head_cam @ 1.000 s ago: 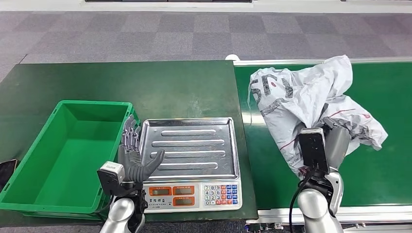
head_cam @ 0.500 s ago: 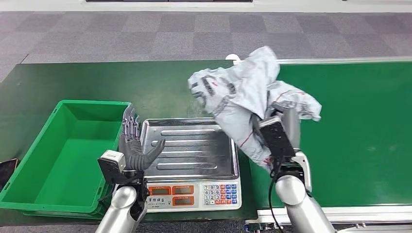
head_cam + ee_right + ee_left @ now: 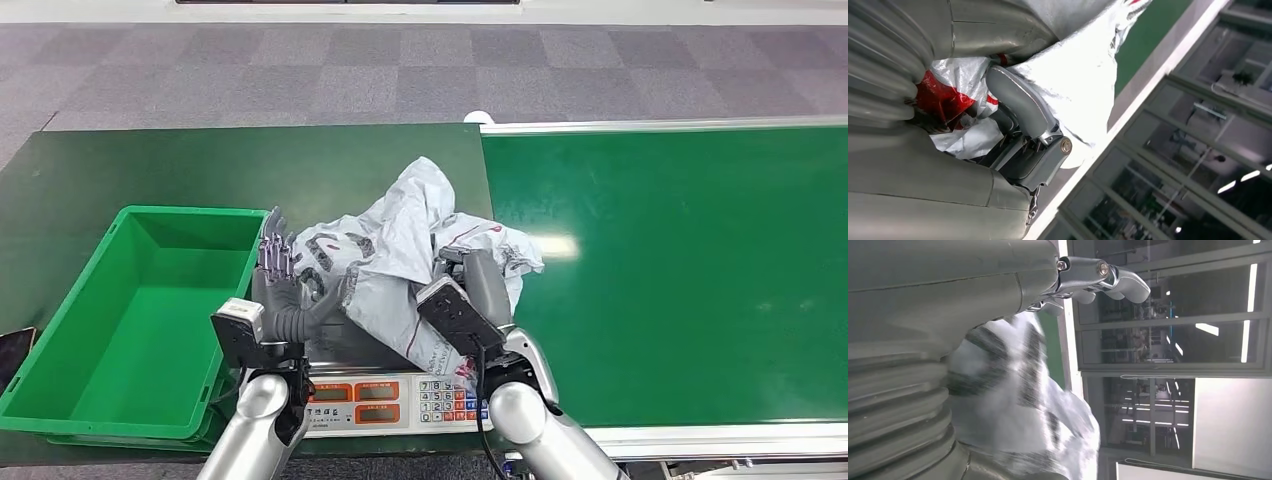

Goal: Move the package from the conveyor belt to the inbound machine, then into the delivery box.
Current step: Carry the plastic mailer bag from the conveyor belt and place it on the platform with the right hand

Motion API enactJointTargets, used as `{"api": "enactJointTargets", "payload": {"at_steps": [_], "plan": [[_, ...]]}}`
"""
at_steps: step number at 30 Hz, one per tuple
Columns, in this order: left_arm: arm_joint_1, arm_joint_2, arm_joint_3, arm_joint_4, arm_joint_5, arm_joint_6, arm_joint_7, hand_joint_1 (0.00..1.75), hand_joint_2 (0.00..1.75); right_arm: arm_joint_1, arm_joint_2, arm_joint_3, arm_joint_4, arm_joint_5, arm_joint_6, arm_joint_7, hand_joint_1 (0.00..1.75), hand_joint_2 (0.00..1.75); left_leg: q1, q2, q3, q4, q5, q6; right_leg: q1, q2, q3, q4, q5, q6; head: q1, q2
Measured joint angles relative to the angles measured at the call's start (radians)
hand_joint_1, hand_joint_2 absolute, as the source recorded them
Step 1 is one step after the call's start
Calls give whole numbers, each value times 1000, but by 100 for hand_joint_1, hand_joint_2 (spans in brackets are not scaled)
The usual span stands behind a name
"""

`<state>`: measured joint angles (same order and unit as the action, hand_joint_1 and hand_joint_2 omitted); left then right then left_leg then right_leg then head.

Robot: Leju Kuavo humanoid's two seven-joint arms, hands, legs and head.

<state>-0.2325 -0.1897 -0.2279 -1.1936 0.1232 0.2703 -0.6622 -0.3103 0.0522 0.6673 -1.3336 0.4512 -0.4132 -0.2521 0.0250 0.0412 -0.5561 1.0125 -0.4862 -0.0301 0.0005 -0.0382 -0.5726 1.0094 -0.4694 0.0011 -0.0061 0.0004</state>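
The package (image 3: 400,255), a crumpled white plastic mail bag with black and red print, lies over the metal tray of the inbound scale (image 3: 395,388). My right hand (image 3: 480,285) grips the bag from its right side, and the right wrist view shows its fingers (image 3: 1020,107) dug into the bag (image 3: 1083,75). My left hand (image 3: 280,295) stands upright with fingers spread at the tray's left edge, against the bag's left side. In the left wrist view the bag (image 3: 1018,405) lies close past that hand's fingers (image 3: 1098,277). The green delivery box (image 3: 140,320) sits to the left of the scale.
The green conveyor belt (image 3: 680,270) runs along the right, with a silver rail at its front edge. Scale and box stand on a dark green table (image 3: 250,165). Grey carpet floor lies beyond. A dark object (image 3: 12,355) pokes in at the far left.
My right hand has carried the package left, from the conveyor belt onto the scale's tray. The bag now reaches my left hand, which has stayed upright beside the tray.
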Motion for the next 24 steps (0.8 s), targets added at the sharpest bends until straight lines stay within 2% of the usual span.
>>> {"api": "enactJointTargets", "payload": {"at_steps": [6,16,17,20,21,24], "plan": [[-6,0,-4,14,-2,-2,0,0,175,10,9,25,2,-10,36,14,175,175,0,0,0,0,0,0,0,0,0,0,0,0,0,0],[-10,0,-4,20,-2,-2,0,0,175,15,10,34,2,-11,38,15,175,175,0,0,0,0,0,0,0,0,0,0,0,0,0,0],[-11,0,-4,20,-2,-2,0,0,175,15,10,34,2,-12,43,16,163,175,0,0,0,0,0,0,0,0,0,0,0,0,0,0],[-12,0,-4,21,-6,-7,0,0,175,20,10,35,2,-36,101,27,32,175,0,0,0,0,0,0,0,0,0,0,0,0,0,0],[-12,0,-4,22,-8,-9,0,0,175,23,10,35,2,-49,126,29,0,175,0,0,0,0,0,0,0,0,0,0,0,0,0,0],[-15,0,-4,25,-19,-8,-3,0,175,32,10,35,2,-110,194,6,0,175,0,0,0,0,0,0,0,0,-1,0,0,0,0,0]]}}
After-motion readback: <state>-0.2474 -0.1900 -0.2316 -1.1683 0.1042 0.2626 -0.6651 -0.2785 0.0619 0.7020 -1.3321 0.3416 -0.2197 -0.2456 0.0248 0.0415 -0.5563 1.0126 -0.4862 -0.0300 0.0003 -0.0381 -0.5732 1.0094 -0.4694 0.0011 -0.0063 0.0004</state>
